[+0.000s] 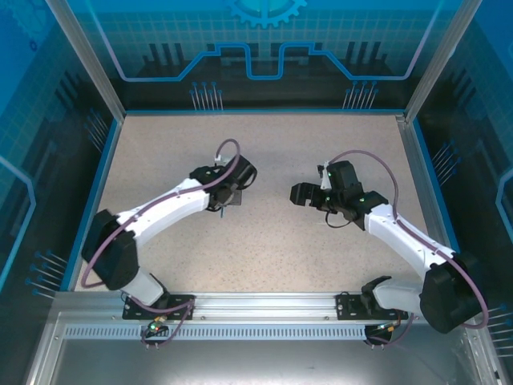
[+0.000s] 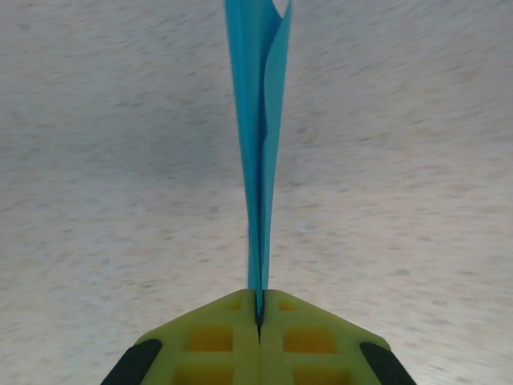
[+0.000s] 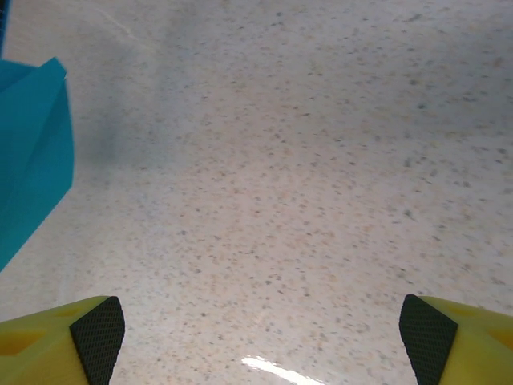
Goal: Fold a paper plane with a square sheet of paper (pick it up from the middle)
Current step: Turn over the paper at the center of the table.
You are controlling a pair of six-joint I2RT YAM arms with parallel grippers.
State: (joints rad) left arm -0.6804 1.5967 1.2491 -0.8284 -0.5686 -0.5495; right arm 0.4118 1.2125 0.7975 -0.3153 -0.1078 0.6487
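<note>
Left gripper [image 2: 259,311] clamped on paper plane [image 2: 258,128], folded edges seen edge-on. Right gripper [image 3: 260,341] jaws wide apart, plane at its left. Open table [image 1: 264,257] near, far.

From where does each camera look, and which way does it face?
Top external: above and behind, looking down on the table; both arms show.
Left wrist: behind the left gripper, shut on the folded cyan paper, facing the table.
Right wrist: behind the open right gripper, facing down at the table.
Shared: both wrist views show the paper.
</note>
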